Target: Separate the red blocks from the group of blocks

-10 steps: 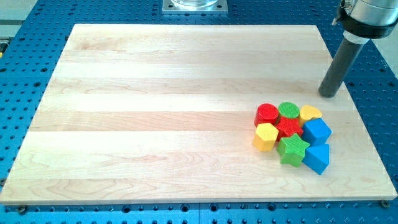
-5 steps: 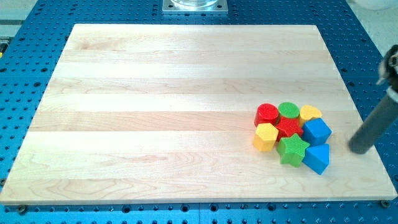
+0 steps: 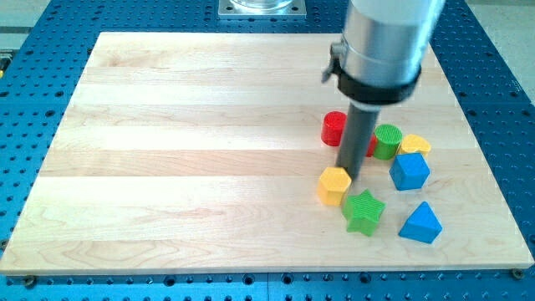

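My tip (image 3: 349, 174) stands in the middle of the scattered blocks, just right of and above the yellow hexagon (image 3: 333, 185). The red cylinder (image 3: 334, 128) lies up and left of the rod. A second red block (image 3: 370, 146) shows only as a sliver behind the rod, shape unclear. The green cylinder (image 3: 387, 140) and yellow heart (image 3: 415, 145) lie to the right. The blue cube (image 3: 410, 171) is right of the tip. The green star (image 3: 364, 211) and blue triangle (image 3: 420, 222) lie below.
The wooden board (image 3: 209, 167) lies on a blue perforated table (image 3: 17, 167). The arm's large grey body (image 3: 384, 42) hangs over the board's upper right and hides part of it. A metal mount (image 3: 262, 7) sits at the view's top.
The rod swung from the board's right edge into the cluster. The blocks have spread apart: red cylinder up-left, yellow hexagon and green star left and down, blue triangle down.
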